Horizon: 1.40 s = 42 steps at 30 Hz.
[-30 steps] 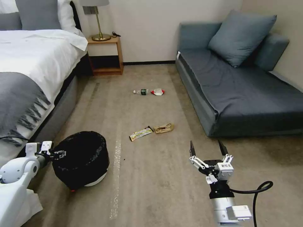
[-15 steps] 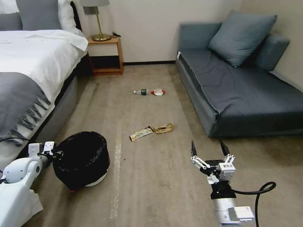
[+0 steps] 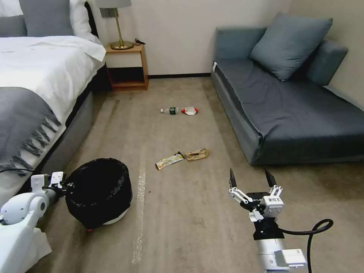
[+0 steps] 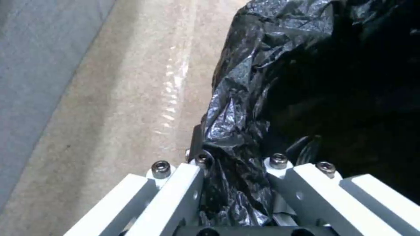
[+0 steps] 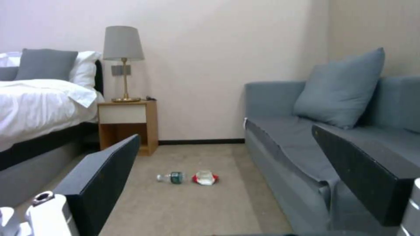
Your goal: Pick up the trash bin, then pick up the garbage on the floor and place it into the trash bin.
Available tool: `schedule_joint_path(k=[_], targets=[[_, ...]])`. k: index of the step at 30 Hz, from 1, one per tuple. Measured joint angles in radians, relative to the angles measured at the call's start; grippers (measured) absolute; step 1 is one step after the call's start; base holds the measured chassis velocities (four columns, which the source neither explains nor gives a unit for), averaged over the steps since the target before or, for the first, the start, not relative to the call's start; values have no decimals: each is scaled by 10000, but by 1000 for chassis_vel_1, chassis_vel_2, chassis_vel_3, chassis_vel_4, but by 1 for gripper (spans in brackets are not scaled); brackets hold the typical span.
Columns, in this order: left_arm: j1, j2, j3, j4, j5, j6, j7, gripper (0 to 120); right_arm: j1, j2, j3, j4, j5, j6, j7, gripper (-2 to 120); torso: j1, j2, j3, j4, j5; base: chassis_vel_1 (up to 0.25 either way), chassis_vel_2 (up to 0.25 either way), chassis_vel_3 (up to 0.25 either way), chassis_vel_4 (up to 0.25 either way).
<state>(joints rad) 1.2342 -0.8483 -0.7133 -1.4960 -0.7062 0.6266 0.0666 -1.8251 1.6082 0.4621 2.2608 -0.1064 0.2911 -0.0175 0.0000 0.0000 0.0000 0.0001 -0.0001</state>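
- The left gripper (image 3: 64,185) has its fingers clamped on the near-left rim of the trash bin (image 3: 99,191); the left wrist view shows the crinkled black bag (image 4: 245,124) pinched between them.
- The bin is upright, its mouth facing up, its white base showing low down. It sits just beside the bed (image 3: 34,98), at the floor's left edge.
- So the first step looks under way: gripped, though I cannot tell whether it is fully lifted.
- The right gripper (image 3: 251,178) hovers with its claw spread wide and empty, above the floor near the sofa (image 3: 288,113).
- All the garbage is still down: the yellow-silver wrapper (image 3: 169,160) touching the brown paper bag (image 3: 196,154) mid-floor, and farther off the bottle (image 3: 170,110) just beside the red-and-white wrapper (image 3: 189,110).
- Nothing has gone into the bin as far as can be seen; four pieces remain.
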Motion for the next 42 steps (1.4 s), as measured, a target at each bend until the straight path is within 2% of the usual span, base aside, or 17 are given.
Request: schedule_joint_path(k=[6, 12, 16, 22, 26, 35, 42], targets=[[329, -47, -274, -609, -370, -5, -136, 6, -14, 0, -7, -87, -93, 0, 51, 100, 0, -1, 1, -4, -11, 0, 0, 0, 0], [496, -71, -579, -1333, -853, 151, -404, 5, -31, 0, -12, -126, -140, 0, 51, 100, 0, -1, 1, -1, -1, 0, 0, 0, 0], [627, -92, -888, -2387, -1725, 482, -643, 4, -13, 0, -38, -240, -175, 0, 67, 100, 0, 0, 1, -5, 2, 0, 0, 0, 0], [788, -178, -1044, -2933, -2378, 811, -748, 4, -6, 0, -88, -372, -158, -47, 132, 100, 0, 0, 1, -2, 1, 0, 0, 0, 0], [1168, -429, -1161, -3452, -3024, 1095, -938, 4, -1, -1, -94, -695, -192, -42, 148, 100, 0, 0, 1, -1, 0, 0, 0, 0, 0], [1866, -789, -1485, -4142, -3230, 1112, -1248, 4, 107, -1, -141, -1262, -358, 278, 15, 100, 0, -1, 1, -1, 1, 0, 0, 0, 0], [2147, -920, -1684, -4213, -3055, 1112, -1250, 4, 189, -1, -137, -1509, -215, 593, -180, 100, 0, 0, 1, 0, 1, 0, 0, 0, 0]])
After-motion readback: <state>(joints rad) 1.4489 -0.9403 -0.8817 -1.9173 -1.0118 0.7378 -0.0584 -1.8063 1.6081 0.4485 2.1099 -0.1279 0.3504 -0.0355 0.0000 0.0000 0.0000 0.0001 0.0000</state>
